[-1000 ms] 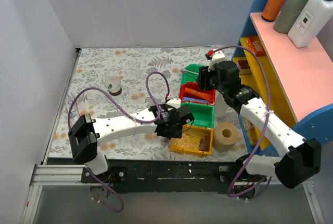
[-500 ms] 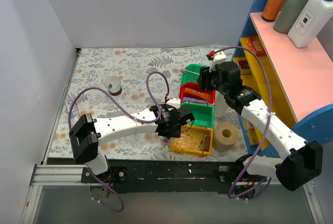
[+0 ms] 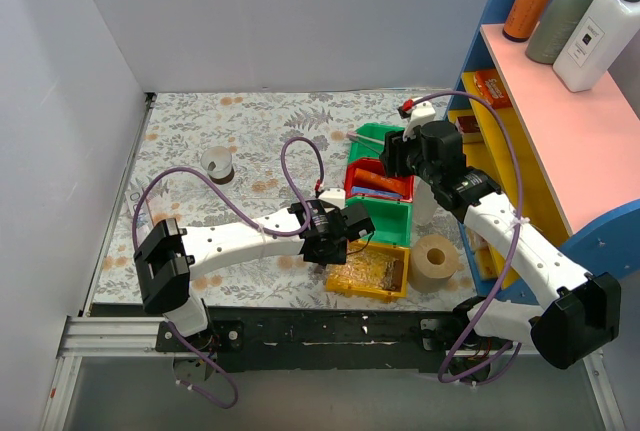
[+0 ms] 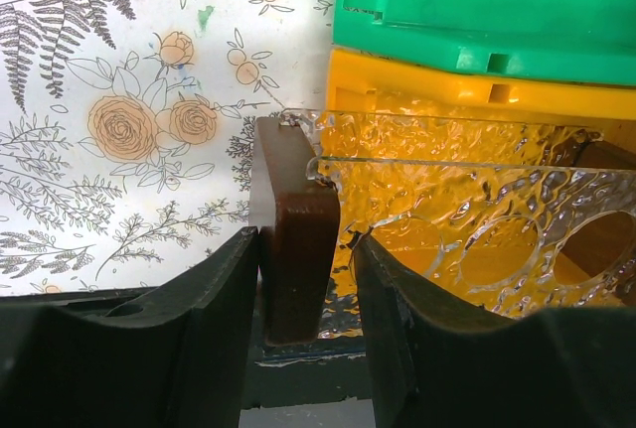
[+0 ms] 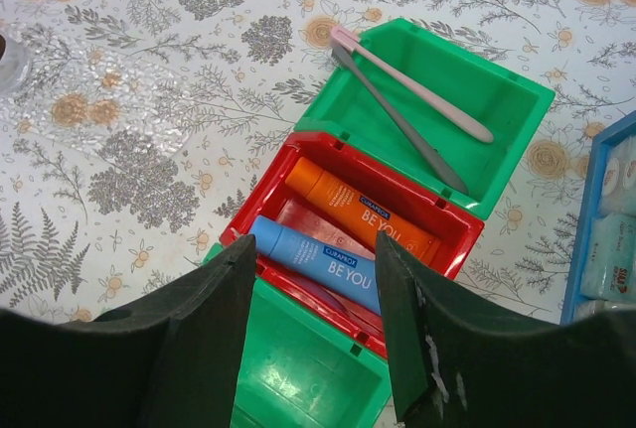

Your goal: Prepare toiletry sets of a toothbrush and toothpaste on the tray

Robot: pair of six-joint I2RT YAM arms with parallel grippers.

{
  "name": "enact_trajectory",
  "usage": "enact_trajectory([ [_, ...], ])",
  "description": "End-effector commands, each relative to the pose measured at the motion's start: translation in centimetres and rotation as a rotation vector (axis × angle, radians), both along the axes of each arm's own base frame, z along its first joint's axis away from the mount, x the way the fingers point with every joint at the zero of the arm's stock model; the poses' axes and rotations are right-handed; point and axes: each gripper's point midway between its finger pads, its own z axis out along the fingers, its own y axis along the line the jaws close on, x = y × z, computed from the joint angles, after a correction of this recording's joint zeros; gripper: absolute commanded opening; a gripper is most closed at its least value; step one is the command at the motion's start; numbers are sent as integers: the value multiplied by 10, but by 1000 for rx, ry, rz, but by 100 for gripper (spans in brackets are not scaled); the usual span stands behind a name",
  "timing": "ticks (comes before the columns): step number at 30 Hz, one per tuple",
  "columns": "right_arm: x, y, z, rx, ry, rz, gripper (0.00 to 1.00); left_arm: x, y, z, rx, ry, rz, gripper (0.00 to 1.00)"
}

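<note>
The tray (image 4: 467,219) is clear plastic and lies on the yellow bin (image 3: 345,284). My left gripper (image 4: 306,249) is shut on its dark brown end piece (image 4: 293,200), one finger at each side. From above, the left gripper (image 3: 335,249) is at the yellow bin's left edge. My right gripper (image 5: 316,249) hangs open over the red bin (image 5: 459,221), empty. A blue toothpaste (image 5: 318,264) lies in that bin beside an orange tube (image 5: 363,210). A pink toothbrush (image 5: 417,85) and a grey toothbrush (image 5: 397,120) lie in the green bin (image 5: 517,100) behind it.
A second green bin (image 5: 308,368) sits in front of the red one. A paper roll (image 3: 435,261) stands right of the yellow bin. The blue shelf (image 3: 560,151) with bottles (image 3: 575,16) fills the right side. A small clear cup (image 3: 217,164) stands on the floral cloth at left.
My left jaws have closed in on the tray's brown end piece. The right arm has barely shifted and stays open over the red bin.
</note>
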Motion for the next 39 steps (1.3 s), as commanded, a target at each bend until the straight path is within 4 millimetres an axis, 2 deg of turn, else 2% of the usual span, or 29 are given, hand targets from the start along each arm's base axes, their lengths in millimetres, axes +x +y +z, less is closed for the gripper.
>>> enact_trajectory([
  [1,4,-1,21,40,-69,-7,59,9,-3,18,-29,-56,35,0],
  [19,4,-2,20,42,-62,-7,59,17,-9,54,-203,-114,66,0],
  [26,4,-2,21,42,-64,-7,59,18,-3,54,-192,-109,63,0],
  [33,5,-3,21,38,-68,-10,59,21,9,70,-250,-113,67,0],
  [39,5,-2,20,35,-64,-8,59,26,22,73,-265,-96,67,0],
])
